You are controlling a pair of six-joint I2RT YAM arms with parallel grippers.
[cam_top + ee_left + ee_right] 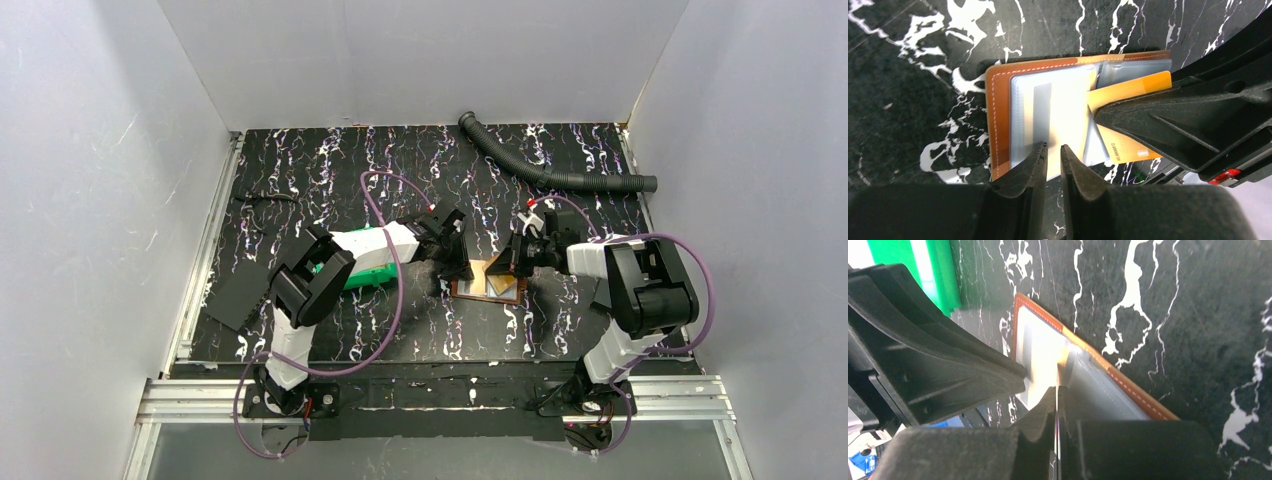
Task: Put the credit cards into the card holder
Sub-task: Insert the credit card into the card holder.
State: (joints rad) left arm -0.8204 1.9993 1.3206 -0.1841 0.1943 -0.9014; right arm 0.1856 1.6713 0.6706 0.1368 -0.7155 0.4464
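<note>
The card holder [998, 115] lies open on the table, brown leather rim around clear inner pockets; it also shows from above [478, 291]. My right gripper [1057, 390] is shut on an orange credit card [1130, 89], seen edge-on between its fingers. The card slants over the holder's right half, one end against a pocket. My left gripper [1053, 150] hovers at the holder's near edge over the left pocket. Its jaws stand a narrow gap apart, and I see nothing pinched between them. Another credit card is visible in the left pocket.
A green bin [365, 272] sits just left of the holder under my left arm, also in the right wrist view [923, 270]. A flat black sheet [238, 295] lies at the table's left edge. A black ribbed hose [550, 165] curves across the back right.
</note>
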